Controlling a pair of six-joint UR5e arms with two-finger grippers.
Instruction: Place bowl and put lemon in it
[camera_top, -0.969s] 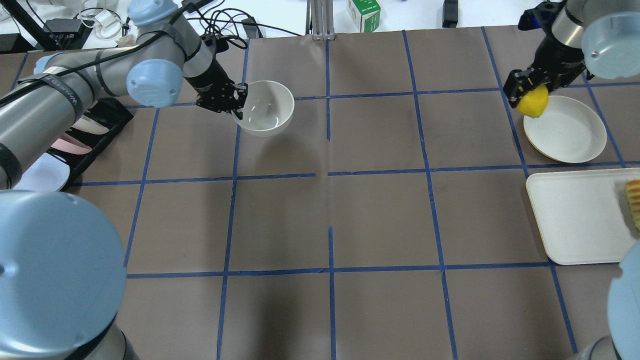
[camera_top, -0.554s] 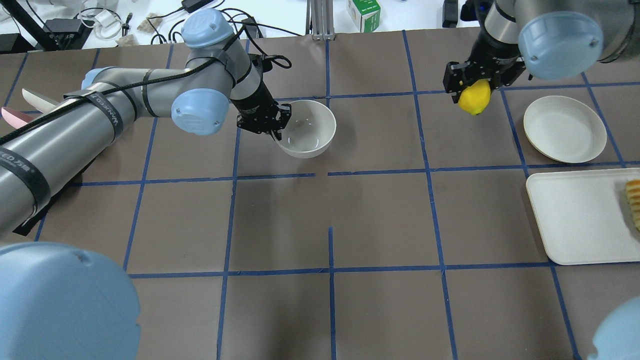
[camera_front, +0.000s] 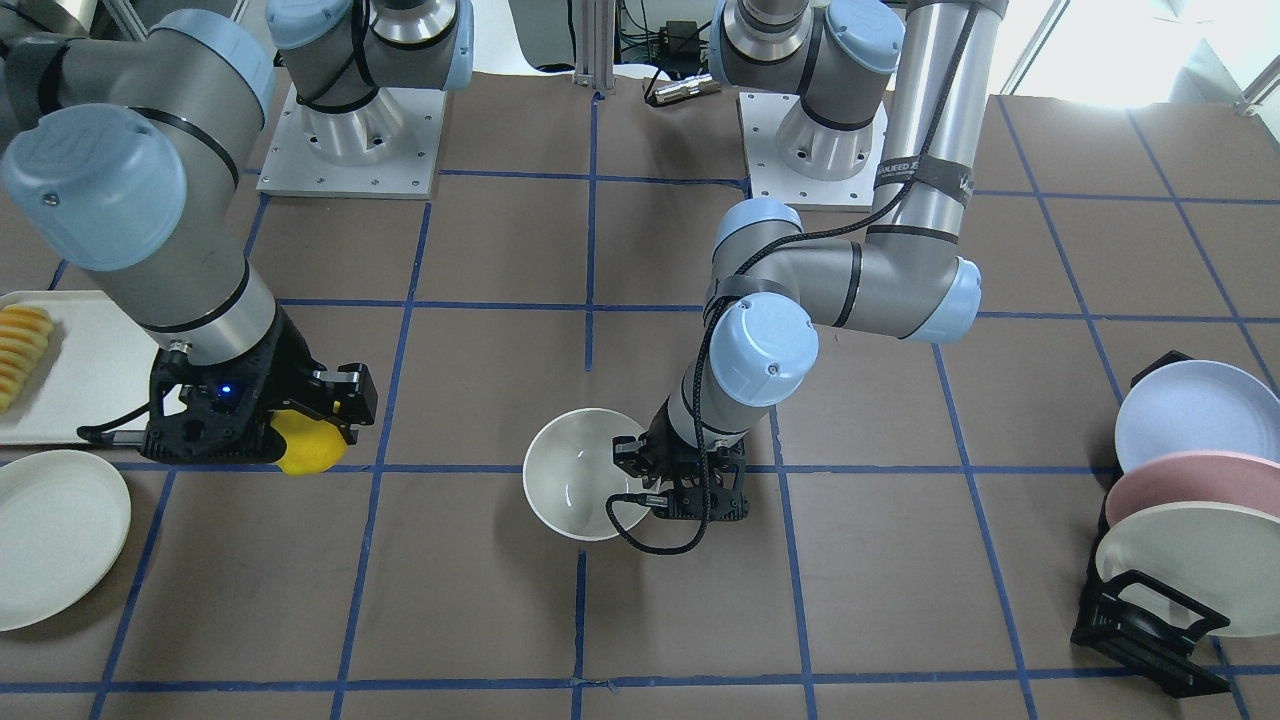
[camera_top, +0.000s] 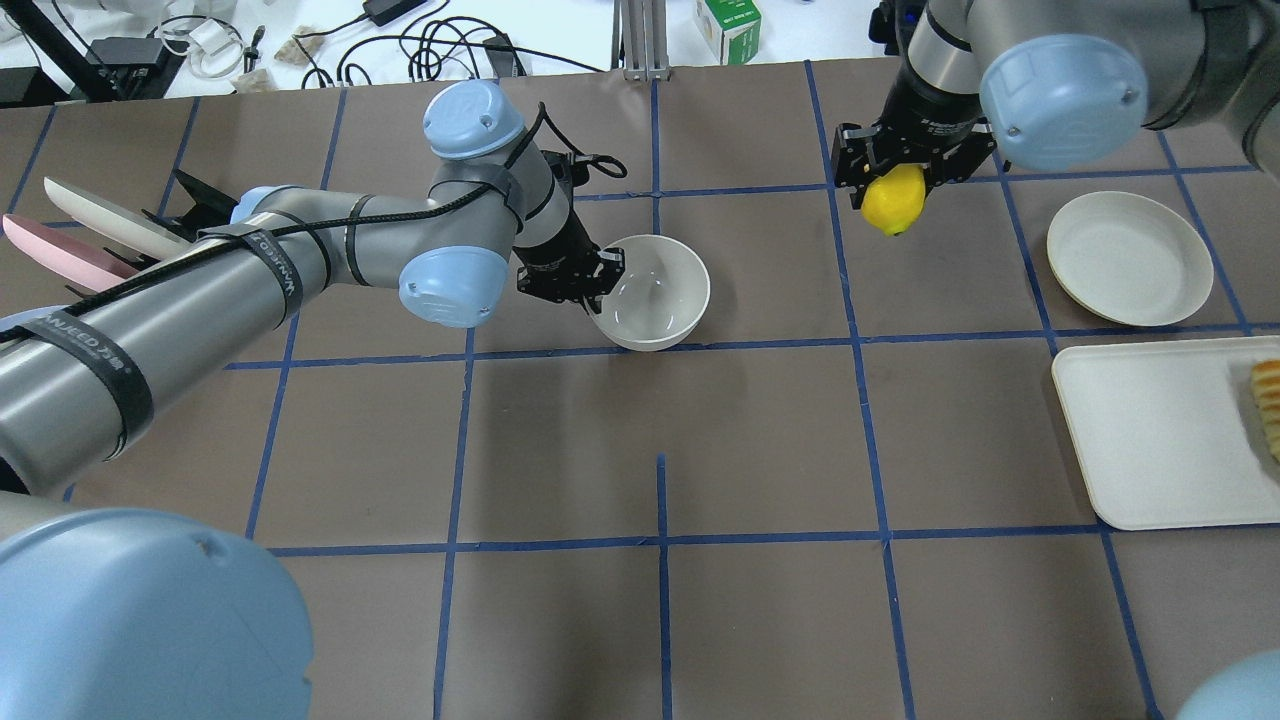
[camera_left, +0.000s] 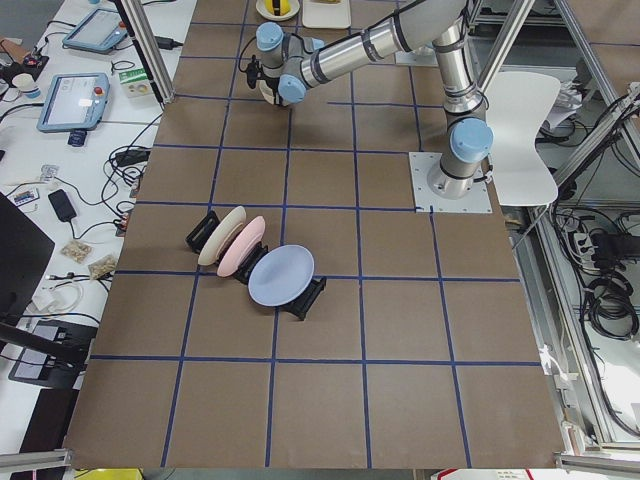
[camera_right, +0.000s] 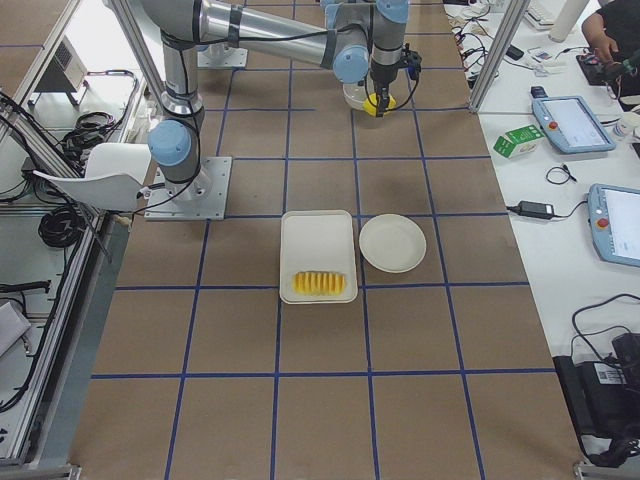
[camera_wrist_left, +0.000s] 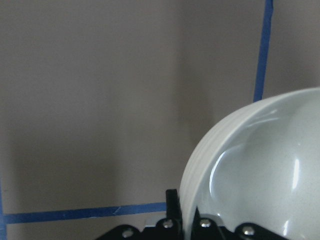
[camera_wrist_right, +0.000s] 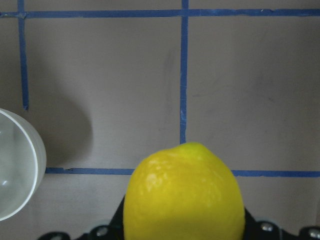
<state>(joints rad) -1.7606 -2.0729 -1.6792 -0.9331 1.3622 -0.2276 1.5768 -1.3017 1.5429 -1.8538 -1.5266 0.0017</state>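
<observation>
The off-white bowl is near the table's middle, held by its rim in my left gripper, which is shut on it. It also shows in the front view and the left wrist view. The yellow lemon is held in my right gripper, above the table and to the right of the bowl. It fills the bottom of the right wrist view, where the bowl's edge shows at the left. In the front view the lemon is left of the bowl.
A shallow white plate lies at the right. A white tray with orange-yellow slices is below it. A black rack with blue, pink and white plates stands at the far left of the table.
My left arm has carried the bowl right and toward the table's middle. My right arm has carried the lemon left, away from the white plate and toward the bowl.
</observation>
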